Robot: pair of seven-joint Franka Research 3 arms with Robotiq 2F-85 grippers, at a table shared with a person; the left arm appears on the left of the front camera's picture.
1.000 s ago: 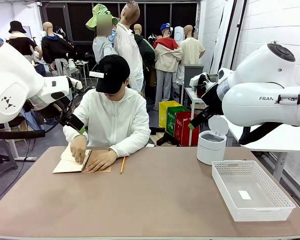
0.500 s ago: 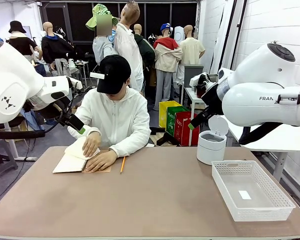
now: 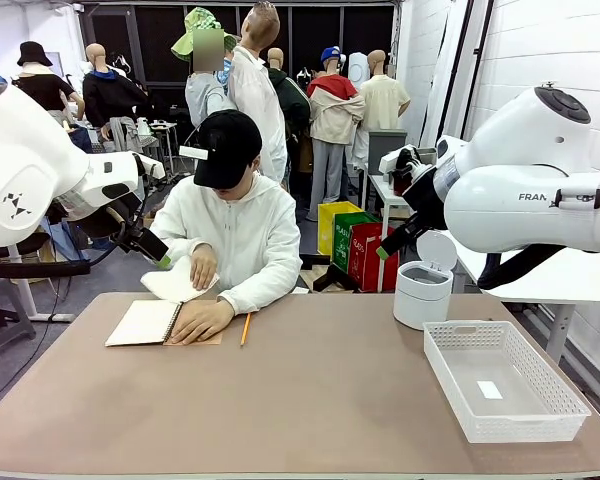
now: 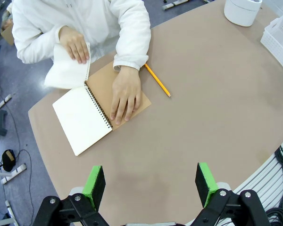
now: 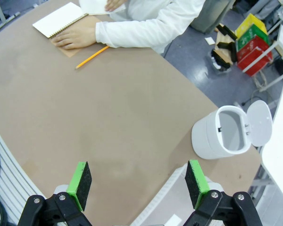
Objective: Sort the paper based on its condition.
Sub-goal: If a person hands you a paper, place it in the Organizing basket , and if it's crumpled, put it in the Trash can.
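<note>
While the person at the far side holds the paper (image 3: 176,284) lifted off the spiral notebook (image 3: 143,322) in one hand (image 3: 202,268), the other hand (image 3: 200,320) pressing the brown cover flat, I hang both arms above the tabletop (image 3: 310,400). My left gripper (image 4: 150,184) has its jaws spread wide and carries nothing, and my right gripper (image 5: 138,183) is likewise wide apart and empty. The sheet is at the far left of the tabletop, curled, with its long edge roughly parallel to the notebook's wire binding. It lies ahead of my left gripper and well apart from my right. I judge the left arm the nearer one to receive it. The white basket (image 3: 446,385) and lidded bin (image 3: 421,296) stand on the right side.
</note>
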